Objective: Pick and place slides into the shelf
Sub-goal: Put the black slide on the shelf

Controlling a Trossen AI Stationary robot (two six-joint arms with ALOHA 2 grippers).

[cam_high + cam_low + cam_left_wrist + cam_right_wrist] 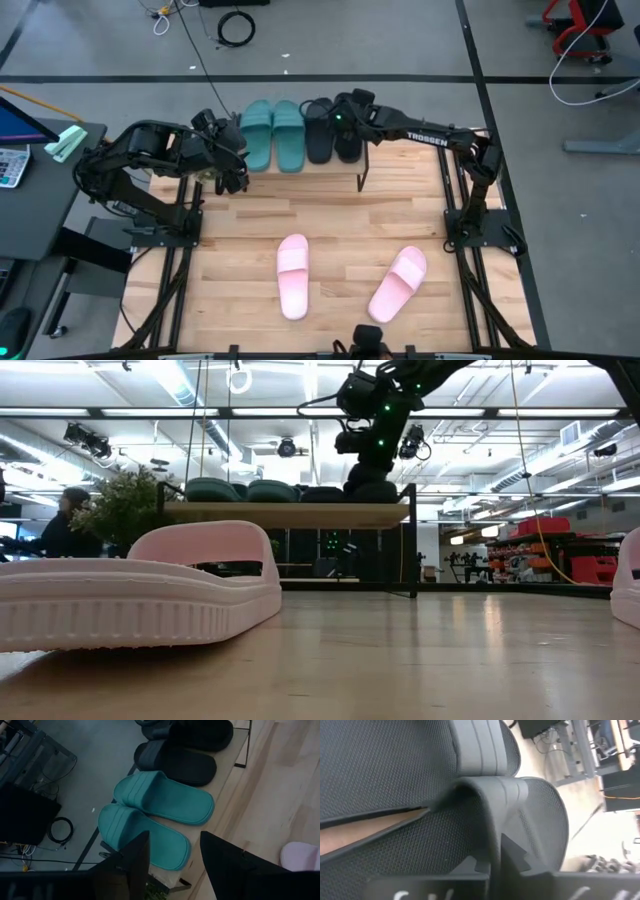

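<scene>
At twelve o'clock on the shelf, the right gripper pinches the strap of a black slide beside its mate; lifting before letting go could drag it off, while the left gripper hovers spread, empty, by the teal slides.

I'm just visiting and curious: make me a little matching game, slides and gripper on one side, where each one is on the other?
Column one:
1. teal slides
2. black slides
3. pink slides
4. left gripper

Column two:
A. lying on the table
B. on the shelf, under the right gripper
C. open, beside the shelf
D. on the shelf, left end

Pairs: 1-D, 2-B, 3-A, 4-C
</scene>
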